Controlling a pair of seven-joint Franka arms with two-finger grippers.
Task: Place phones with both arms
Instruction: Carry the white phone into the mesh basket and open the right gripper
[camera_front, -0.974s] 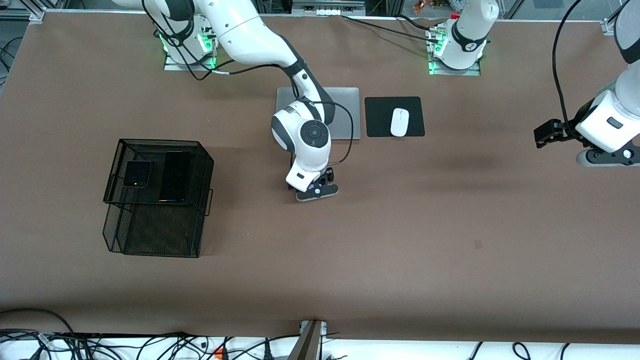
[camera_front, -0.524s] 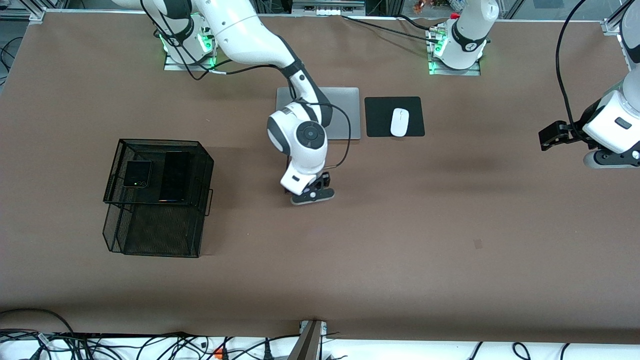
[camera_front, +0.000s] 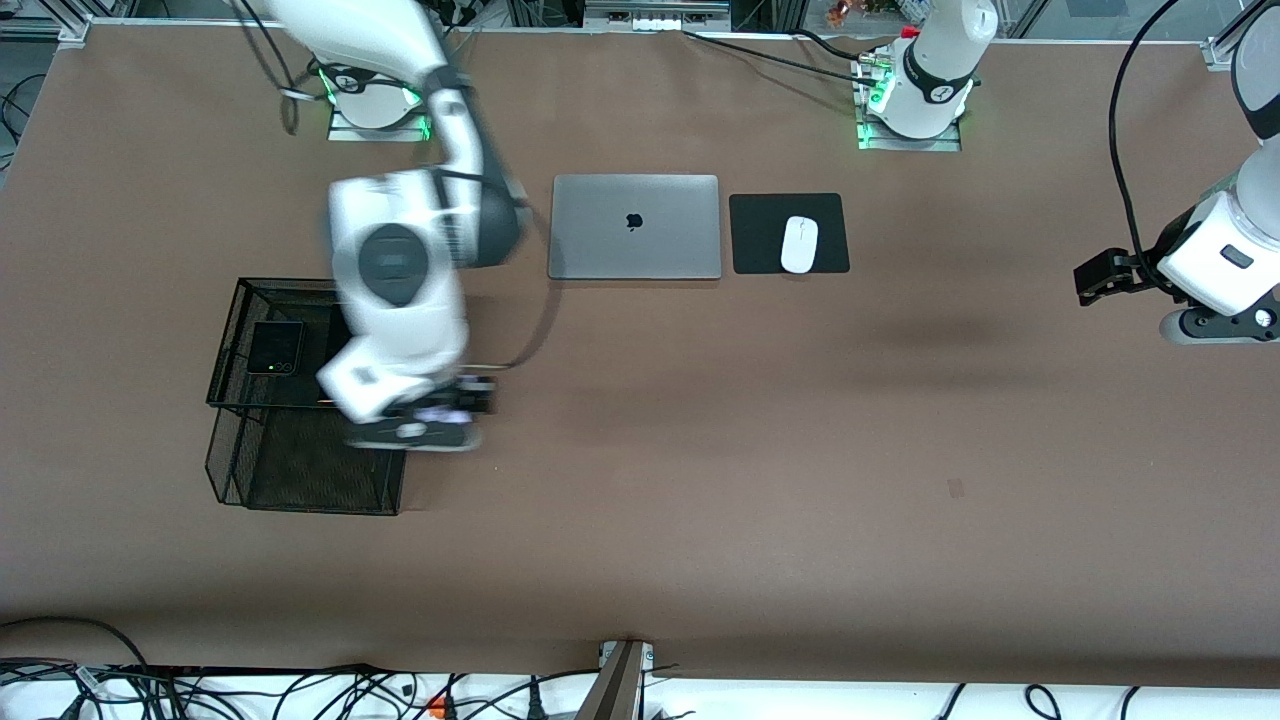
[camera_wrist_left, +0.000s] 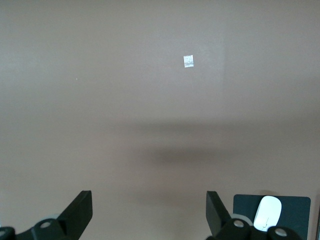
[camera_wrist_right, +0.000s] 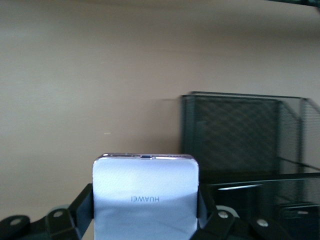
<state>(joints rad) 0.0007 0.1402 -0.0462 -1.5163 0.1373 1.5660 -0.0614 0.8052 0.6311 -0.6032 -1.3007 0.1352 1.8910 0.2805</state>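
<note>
1. Right arm: it comes from its base at the upper left of the front view and reaches down over the black mesh rack (camera_front: 312, 400) in the left-centre of that frame.
2. Right gripper (camera_front: 425, 420): it hangs above the rack's corner that is toward the left arm's end of the table. Its jaws are clenched on the pale lilac-white phone (camera_wrist_right: 145, 197). In the right wrist view the phone fills the lower centre of the frame, flat between the fingers (camera_wrist_right: 82, 207), with lettering on its face.
3. Rack contents: the small squarish black phone (camera_front: 276, 347) lies on the rack's upper tier, toward the right arm's end of the table. The long slim black phone (camera_front: 335, 345) lies just beside it on the same tier and is largely covered by the right arm.
4. Left arm: it waits at the right edge of the front view.
5. Left gripper (camera_front: 1100, 272): it is held above bare table, with its jaws released and nothing between them. The left wrist view shows both fingers (camera_wrist_left: 80, 212) spread wide at the bottom of the frame.
6. Other items: a closed grey laptop (camera_front: 635, 227) lies in the upper centre of the front view. A white mouse (camera_front: 799, 244) sits on a black mouse pad (camera_front: 830, 235) just beside the laptop. A small pale tape mark (camera_wrist_left: 188, 61) is stuck to the brown table (camera_front: 800, 450).
</note>
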